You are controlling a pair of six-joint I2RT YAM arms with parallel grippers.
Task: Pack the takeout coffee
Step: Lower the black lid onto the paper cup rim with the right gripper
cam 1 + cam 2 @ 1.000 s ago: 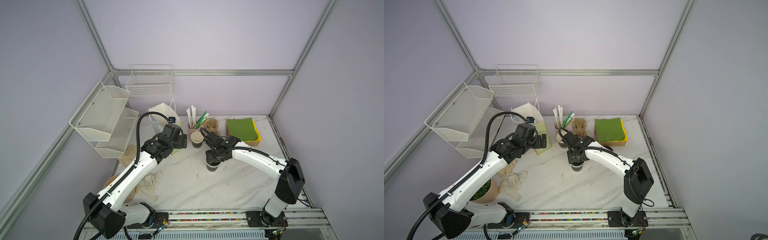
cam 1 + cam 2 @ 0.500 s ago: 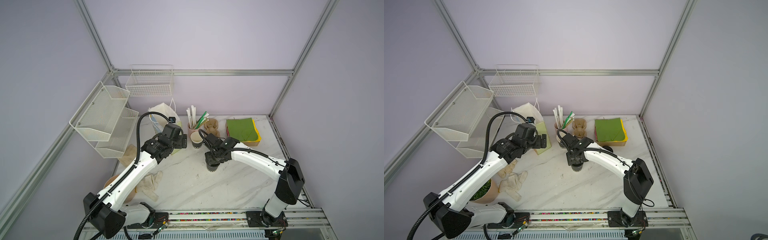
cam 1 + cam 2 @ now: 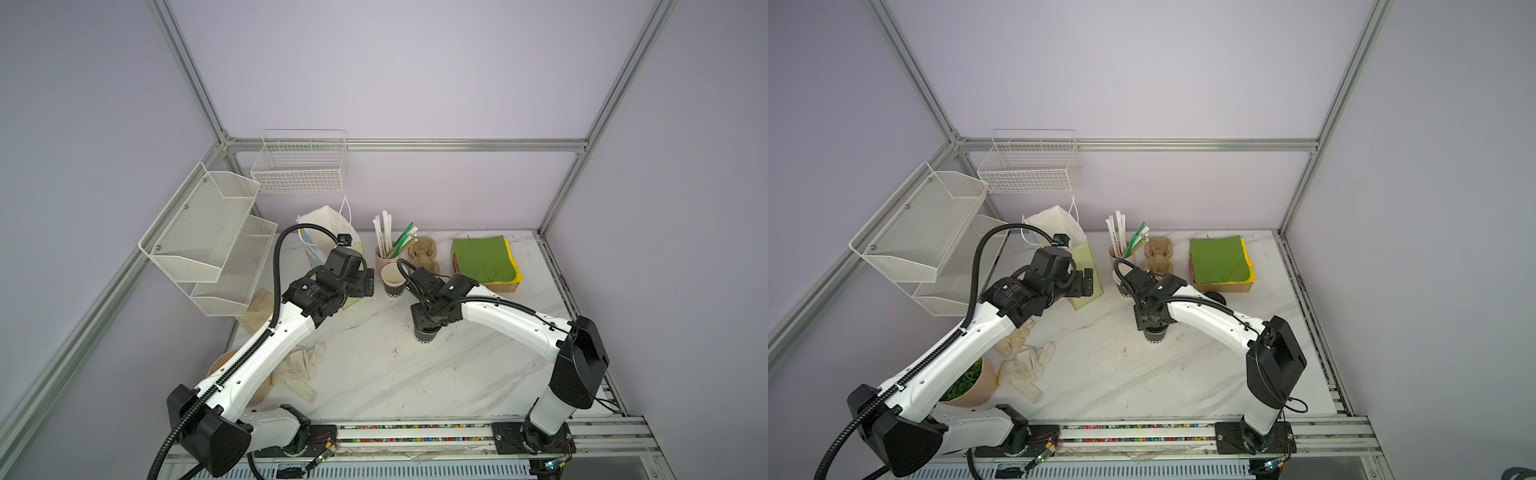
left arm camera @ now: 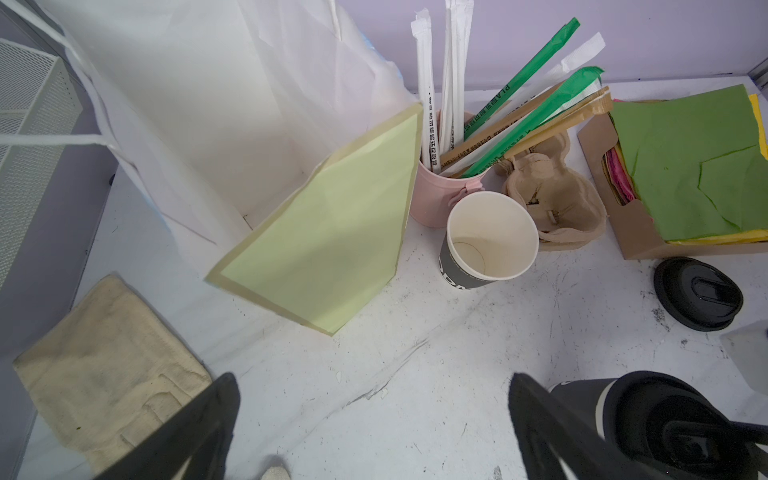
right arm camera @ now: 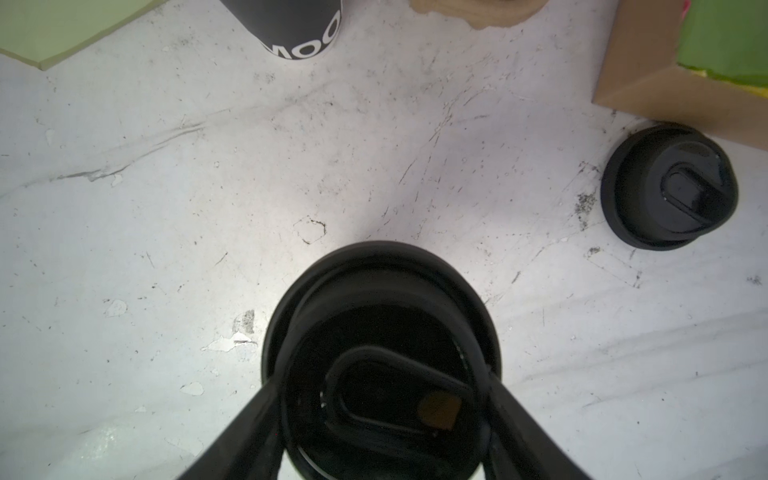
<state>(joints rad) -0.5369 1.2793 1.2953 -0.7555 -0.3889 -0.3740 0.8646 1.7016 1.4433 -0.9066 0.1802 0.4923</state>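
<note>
marble table [image 3: 374,374] first, cluttered along its far edge. white paper bag [image 3: 328,224] stands at about ten o'clock from the middle, with a pale green side panel. left end effector [image 4: 372,399] hangs wide open near it, holding nothing. right end effector [image 5: 380,382] is clamped around the lid of the takeout coffee [image 3: 424,336], upright, mid-table. lid's on and the grip's made. by my read the carry and the drop into a bag are left. spare lid [image 3: 1214,297] lies at two o'clock from the coffee.
</note>
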